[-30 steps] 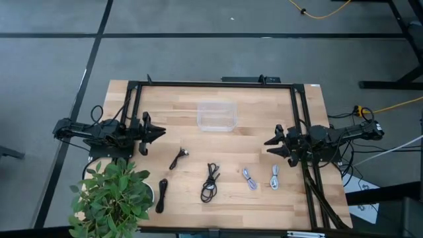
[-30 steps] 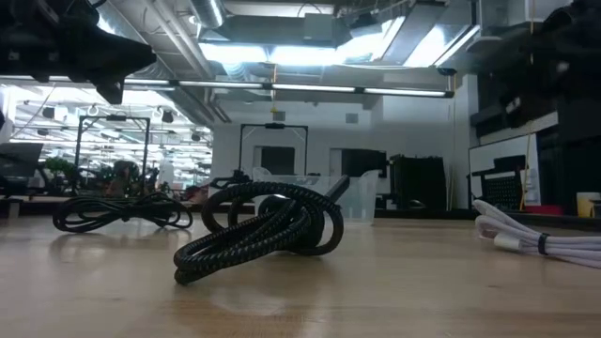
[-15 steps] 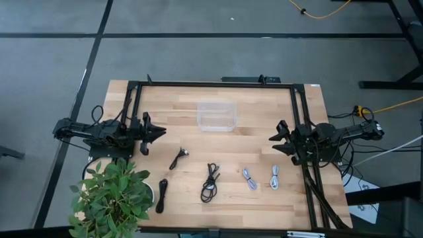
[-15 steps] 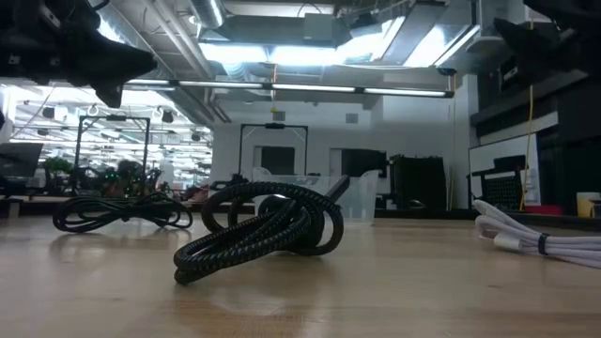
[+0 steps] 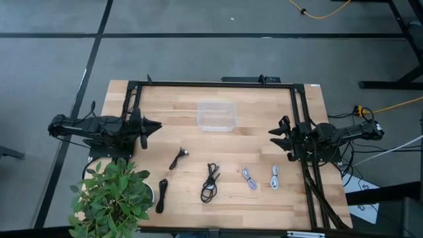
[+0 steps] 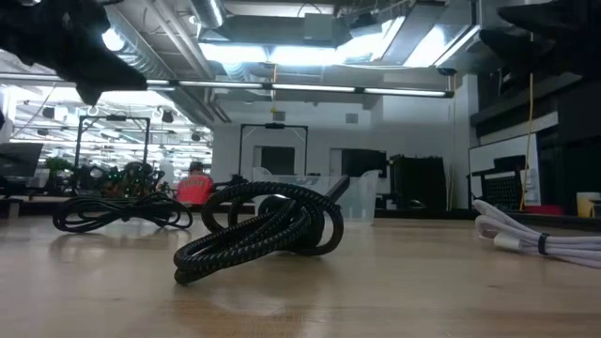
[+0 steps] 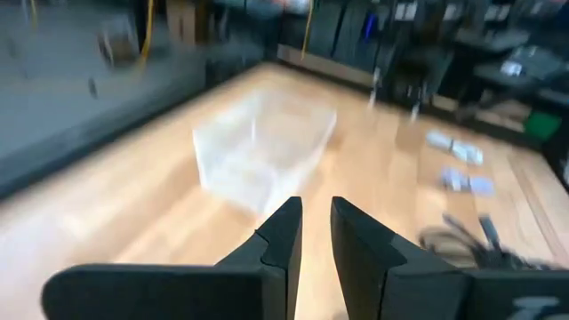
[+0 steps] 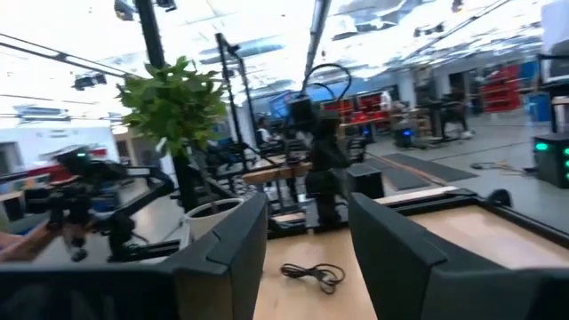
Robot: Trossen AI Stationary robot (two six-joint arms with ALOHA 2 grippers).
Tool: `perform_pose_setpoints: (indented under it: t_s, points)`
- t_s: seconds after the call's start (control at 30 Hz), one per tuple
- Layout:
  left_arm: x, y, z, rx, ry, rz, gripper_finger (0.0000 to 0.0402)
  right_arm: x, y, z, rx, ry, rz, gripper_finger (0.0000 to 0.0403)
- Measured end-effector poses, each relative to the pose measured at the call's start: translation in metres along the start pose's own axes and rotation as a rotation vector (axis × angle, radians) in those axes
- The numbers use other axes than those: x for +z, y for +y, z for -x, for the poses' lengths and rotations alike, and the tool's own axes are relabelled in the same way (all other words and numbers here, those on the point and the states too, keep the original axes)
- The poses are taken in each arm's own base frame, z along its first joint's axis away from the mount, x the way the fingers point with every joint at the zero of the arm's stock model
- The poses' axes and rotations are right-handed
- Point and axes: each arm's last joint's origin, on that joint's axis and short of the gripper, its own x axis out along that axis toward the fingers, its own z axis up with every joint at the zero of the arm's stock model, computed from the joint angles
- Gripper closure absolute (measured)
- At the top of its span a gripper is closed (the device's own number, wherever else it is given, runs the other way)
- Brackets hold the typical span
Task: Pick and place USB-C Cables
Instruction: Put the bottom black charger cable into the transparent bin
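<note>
Low view: upper corners filled by dark, cropped arm parts, not identifiable as fingers; a braided black cable [image 6: 263, 225] in the foreground hiding much of the tabletop [image 6: 310, 296] behind it; white cable [image 6: 531, 237] cut off at the right edge of that picture. Left wrist view blurred throughout; clear container [image 7: 262, 151] recognisable, pale cables beyond it only as smears. Left gripper [image 5: 149, 125] seen over the tabletop's left edge, fingers [image 7: 280, 236] nearly together with only a narrow slit between them, holding nothing, touching nothing. Right gripper [image 5: 280, 137] seen near the right edge, fingers [image 8: 233, 240] well apart, empty, clear of the wood. Five cables noted lying along the front half of the tabletop [image 5: 258, 109], all apart from one another and from both grippers: a black bundle [image 5: 161, 194] nearest the front-left corner just beside the potted plant [image 5: 112, 198]; a short black cable [image 5: 178, 158] toward the centre-left; a long black coil [image 5: 210, 182] at front centre; two light cables [image 5: 249, 178] and [image 5: 275, 176] side by side toward the front-right. Clear container [image 5: 217, 116] recorded at the centre rear, contents not discernible. Person in a red top [image 6: 194, 186] visible far beyond the table, small and partly hidden.
</note>
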Motion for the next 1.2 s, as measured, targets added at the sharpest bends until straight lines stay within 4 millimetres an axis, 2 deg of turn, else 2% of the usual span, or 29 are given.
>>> perform_pose_setpoints:
  t_s: [0.2,0.43,0.57,0.73,0.9,1.07,1.2]
  points:
    - [0.012,-0.008,-0.004,0.04,0.221,-0.029,0.0345,0.0,-0.001,0.0,-0.02,-0.004,0.001,0.0239]
    - [0.043,-0.023,-0.021,0.045,0.442,-0.042,0.0345,0.0,-0.002,0.0,-0.059,-0.01,0.0,0.0239]
    - [0.066,-0.026,-0.038,0.11,0.584,-0.003,0.0345,0.0,-0.002,0.0,-0.059,-0.01,0.0,0.0239]
    - [0.09,-0.02,-0.067,0.206,0.736,0.087,0.0345,0.0,-0.002,0.0,-0.059,-0.008,0.0,0.0239]
    - [0.091,-0.011,-0.101,0.238,1.001,0.198,0.0345,-0.002,-0.002,0.0,-0.063,0.013,0.005,0.0239]
    - [0.078,-0.004,-0.135,0.274,1.228,0.287,0.0345,-0.004,-0.002,0.0,-0.065,0.029,0.008,0.0239]
    - [0.063,-0.006,-0.158,0.269,1.346,0.47,0.0345,-0.005,-0.003,0.0,-0.067,0.045,0.011,0.0239]
